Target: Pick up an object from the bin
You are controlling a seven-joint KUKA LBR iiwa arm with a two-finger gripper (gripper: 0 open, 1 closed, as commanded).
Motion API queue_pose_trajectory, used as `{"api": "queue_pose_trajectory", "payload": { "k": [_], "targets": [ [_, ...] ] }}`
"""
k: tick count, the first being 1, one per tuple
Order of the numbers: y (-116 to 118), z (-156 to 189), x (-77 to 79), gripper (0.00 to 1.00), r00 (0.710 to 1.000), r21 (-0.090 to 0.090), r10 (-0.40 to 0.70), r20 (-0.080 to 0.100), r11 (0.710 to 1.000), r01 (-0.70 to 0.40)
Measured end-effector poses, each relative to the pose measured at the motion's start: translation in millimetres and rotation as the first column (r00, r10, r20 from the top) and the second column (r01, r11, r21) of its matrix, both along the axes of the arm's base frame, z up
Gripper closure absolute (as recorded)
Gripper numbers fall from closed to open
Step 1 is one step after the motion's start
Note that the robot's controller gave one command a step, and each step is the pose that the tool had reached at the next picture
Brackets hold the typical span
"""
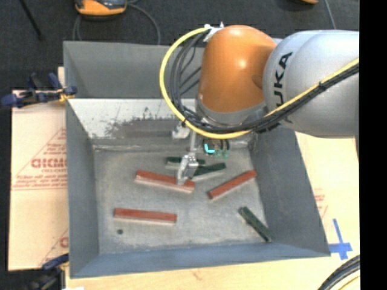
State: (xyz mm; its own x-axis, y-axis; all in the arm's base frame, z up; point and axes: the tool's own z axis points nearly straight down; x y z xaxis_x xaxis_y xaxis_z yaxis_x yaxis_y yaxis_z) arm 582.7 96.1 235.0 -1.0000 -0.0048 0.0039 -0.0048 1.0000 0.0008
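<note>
gripper (187, 173) low over the central red bar's (158, 180) right end, grip state untellable; likely pre-grasp, next needs a firm clamp.

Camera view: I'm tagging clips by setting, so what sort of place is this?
Probably a robotics lab's bin-picking test station: a KUKA arm reaches into a grey metal bin of loose red-brown bars and green sticks.

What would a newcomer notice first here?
The arm's big orange cover looms over the back of the bin. Below it the gripper is down at the right end of a red bar mid-bin. A second bar lies to its right, a third bar front-left, a green stick front-right.
</note>
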Motion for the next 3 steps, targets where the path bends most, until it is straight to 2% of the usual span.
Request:
{"api": "queue_pose_trajectory", "payload": {
  "k": [1,2,3],
  "targets": [
    [-0.4,4.4,1.5,0.0,1.0,0.001,-0.002,0.008,1.0,0.002],
    [-9.2,-38.9,-7.2,0.0,1.0,0.0,0.02,0.015,1.0,-0.02],
    [-11.6,-53.9,-9.8,0.0,1.0,-0.001,0.026,0.012,1.0,-0.026]
  ]
}}
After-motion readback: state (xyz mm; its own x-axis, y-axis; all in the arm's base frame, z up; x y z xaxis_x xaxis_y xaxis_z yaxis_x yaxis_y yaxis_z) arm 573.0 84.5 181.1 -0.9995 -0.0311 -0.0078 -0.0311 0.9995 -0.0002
